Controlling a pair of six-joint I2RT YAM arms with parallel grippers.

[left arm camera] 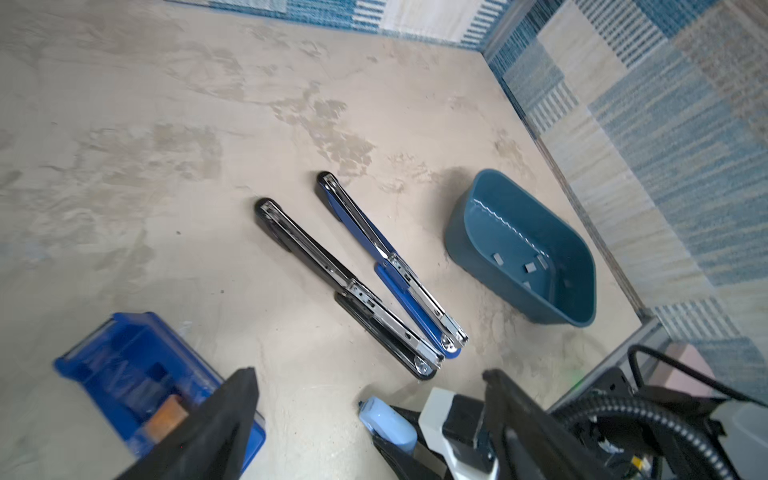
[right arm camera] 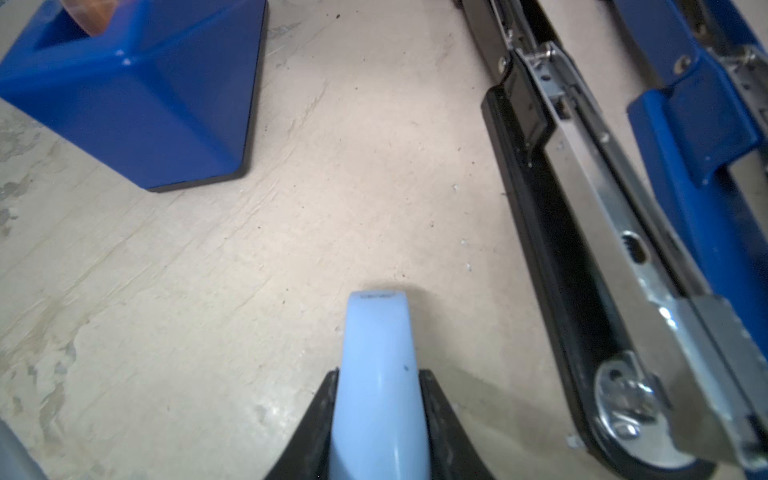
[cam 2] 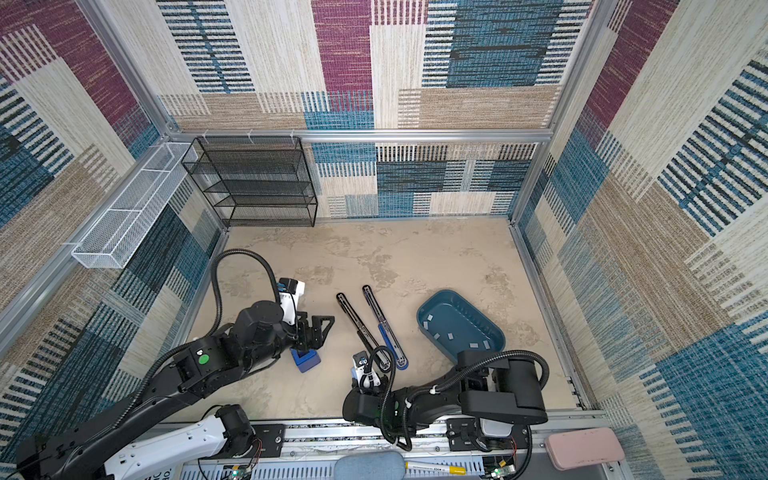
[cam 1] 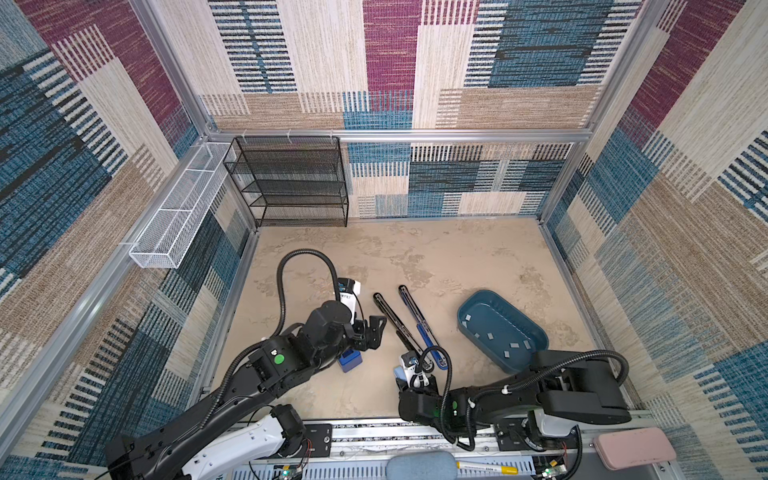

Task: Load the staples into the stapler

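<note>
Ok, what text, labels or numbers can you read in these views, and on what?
None reads clearly.
Light blue object in the right end effector: tiny embossed line at its tip, too small.
Marker at the front rail: barrel print, too small.
White camera housing on the left arm: dark lettering, blurred.

Both top views are looking down from high above the near edge, covering the whole tabletop [cam 1: 415,257]. Left wrist camera is facing the black stapler [left arm camera: 345,286], blue stapler [left arm camera: 390,266] and teal bin [left arm camera: 465,232] from mid-height. Right wrist camera is sitting close to the surface, behind the right pincer [right arm camera: 380,374] gripping a light-blue item [right arm camera: 378,324]. Both wrist views are sharing the two staplers and the blue dispenser [right arm camera: 137,104].
</note>
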